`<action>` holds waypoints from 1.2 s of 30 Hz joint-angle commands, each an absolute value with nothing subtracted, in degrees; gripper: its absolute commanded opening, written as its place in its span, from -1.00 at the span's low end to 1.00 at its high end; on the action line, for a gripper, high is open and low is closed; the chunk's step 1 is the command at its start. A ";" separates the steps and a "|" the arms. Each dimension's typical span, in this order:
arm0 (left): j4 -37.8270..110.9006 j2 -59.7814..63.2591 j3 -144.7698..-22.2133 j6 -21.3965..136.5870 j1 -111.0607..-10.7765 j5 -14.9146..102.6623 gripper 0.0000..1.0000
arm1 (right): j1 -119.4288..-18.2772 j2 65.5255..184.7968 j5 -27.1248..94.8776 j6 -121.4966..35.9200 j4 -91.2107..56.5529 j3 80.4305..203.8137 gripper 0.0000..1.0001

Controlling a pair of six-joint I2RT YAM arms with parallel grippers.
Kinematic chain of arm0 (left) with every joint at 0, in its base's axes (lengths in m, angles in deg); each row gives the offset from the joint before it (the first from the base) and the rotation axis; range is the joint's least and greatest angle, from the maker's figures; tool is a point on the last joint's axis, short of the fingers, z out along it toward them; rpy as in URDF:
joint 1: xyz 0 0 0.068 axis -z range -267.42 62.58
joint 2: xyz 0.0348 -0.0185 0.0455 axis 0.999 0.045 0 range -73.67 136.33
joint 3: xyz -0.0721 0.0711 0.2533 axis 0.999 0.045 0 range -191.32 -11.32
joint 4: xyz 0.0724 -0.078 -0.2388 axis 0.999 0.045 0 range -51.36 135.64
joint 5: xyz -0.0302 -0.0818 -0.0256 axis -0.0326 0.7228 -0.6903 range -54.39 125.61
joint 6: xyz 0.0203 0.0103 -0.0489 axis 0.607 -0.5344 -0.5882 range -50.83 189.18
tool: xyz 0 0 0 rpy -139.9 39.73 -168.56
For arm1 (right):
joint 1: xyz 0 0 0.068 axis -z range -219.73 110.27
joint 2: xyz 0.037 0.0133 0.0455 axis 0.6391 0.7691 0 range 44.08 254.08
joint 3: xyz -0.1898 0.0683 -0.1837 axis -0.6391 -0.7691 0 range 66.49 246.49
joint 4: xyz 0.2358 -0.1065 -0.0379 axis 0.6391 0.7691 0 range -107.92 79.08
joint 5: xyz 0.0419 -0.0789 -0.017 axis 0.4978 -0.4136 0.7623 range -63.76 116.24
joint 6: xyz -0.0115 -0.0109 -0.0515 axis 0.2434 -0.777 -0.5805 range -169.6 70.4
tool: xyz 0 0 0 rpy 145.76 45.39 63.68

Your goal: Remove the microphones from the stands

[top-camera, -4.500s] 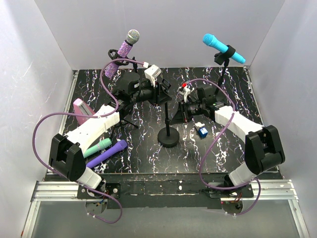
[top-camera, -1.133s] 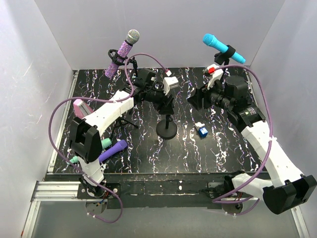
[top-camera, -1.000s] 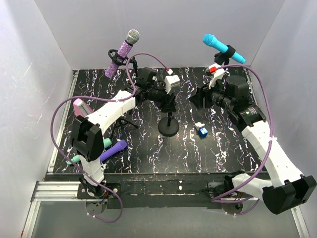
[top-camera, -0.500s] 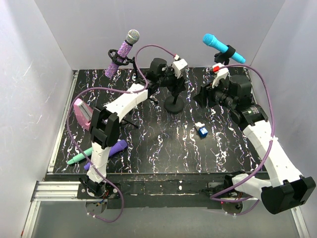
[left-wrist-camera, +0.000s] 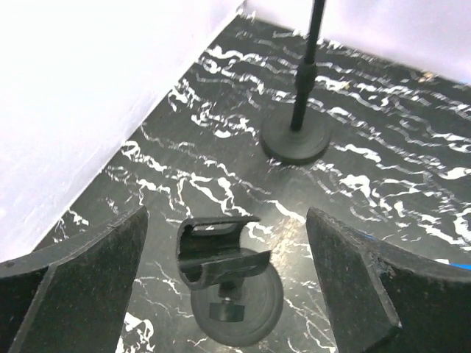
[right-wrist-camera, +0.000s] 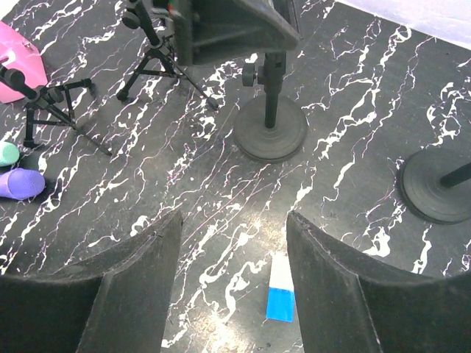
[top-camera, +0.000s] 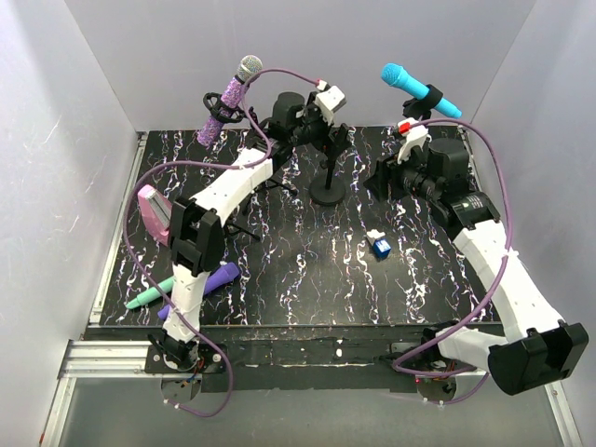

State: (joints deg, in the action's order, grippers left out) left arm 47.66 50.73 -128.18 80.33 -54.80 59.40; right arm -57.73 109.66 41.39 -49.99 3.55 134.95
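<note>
Honestly, I can't read a single brand or label here (any print on the little blue-and-white box (top-camera: 379, 245) is too small to make out). By my count there are four microphones. Two are clipped up at the back: a purple glitter mic (top-camera: 223, 112) with a silver head at far left on a tripod stand (right-wrist-camera: 157, 50), and a cyan mic (top-camera: 421, 91) at far right on a round-base stand (left-wrist-camera: 296, 141). The other two lie flat at near left, a green mic (top-camera: 154, 296) and a plain purple mic (top-camera: 212, 282) side by side. One short stand (top-camera: 327, 191) has an empty clip (left-wrist-camera: 213, 239), and the left gripper (left-wrist-camera: 227, 220) hangs over it, fingers spread wide on either side of the clip and not touching it. The right gripper (right-wrist-camera: 234, 220) is only partly open, with nothing in it, above the marbled black table (top-camera: 307, 289). One pink thing (top-camera: 154, 209) sits at the left edge.
</note>
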 commanded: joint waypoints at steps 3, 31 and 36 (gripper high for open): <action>48.03 36.65 -130.68 79.46 -54.02 65.14 0.83 | -57.39 110.79 42.50 -50.04 1.94 138.12 0.31; 79.68 28.28 -140.43 93.43 -68.43 46.77 0.94 | -57.39 110.00 46.01 -47.23 2.64 137.68 0.31; 80.92 31.45 -142.72 92.29 -69.66 47.91 0.69 | -57.31 108.07 45.48 -47.32 2.64 135.66 0.31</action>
